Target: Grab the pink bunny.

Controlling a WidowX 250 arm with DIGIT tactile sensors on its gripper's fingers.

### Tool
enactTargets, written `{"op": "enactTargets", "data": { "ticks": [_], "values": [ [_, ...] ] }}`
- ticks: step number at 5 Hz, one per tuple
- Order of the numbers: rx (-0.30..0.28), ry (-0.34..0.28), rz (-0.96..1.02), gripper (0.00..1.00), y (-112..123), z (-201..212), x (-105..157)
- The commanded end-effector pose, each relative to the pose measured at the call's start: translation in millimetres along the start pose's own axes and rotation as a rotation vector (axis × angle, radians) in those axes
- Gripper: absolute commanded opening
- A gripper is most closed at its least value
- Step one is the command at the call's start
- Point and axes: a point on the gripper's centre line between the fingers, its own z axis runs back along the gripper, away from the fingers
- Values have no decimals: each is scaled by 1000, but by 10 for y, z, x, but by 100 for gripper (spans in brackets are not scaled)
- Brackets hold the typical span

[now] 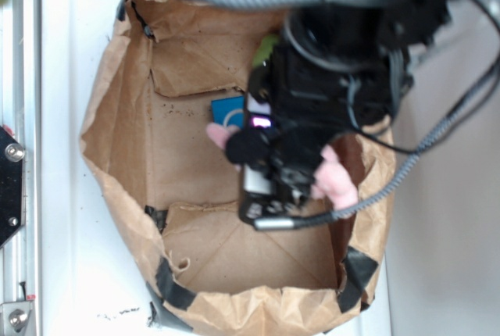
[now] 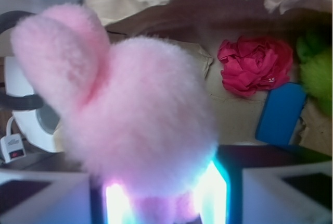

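My fingers (image 2: 47, 203) pinch the fuzzy pale-pink plush bunny (image 2: 140, 125) at its base, over the inside of the brown paper bag. Grasp looks made; next call, a straight lift, grip unchanged.

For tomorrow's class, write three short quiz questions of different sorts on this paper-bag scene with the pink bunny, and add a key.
1. True or false: the pink bunny sits between the fingers of the gripper.
2. Multiple choice: in the wrist view, what lies just below and right of the red fabric rose? A) a blue flat block B) a yellow cup C) a metal spoon
3. Fill in: everything lies inside a brown paper ____.

Key: 1 true; 2 A; 3 bag. A green plush toy shows at the right edge of the wrist view.
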Motion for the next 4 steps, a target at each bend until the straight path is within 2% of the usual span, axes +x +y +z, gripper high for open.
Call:
{"op": "enactTargets", "data": {
  "ticks": [1,2,3,4],
  "values": [
    [105,-187,28,0,75,268,-214],
    [182,-209,104,0,31,257,-192],
    [233,-171,187,0,34,306,-174],
    [253,-158,206,0,40,316,-195]
  ]
}}
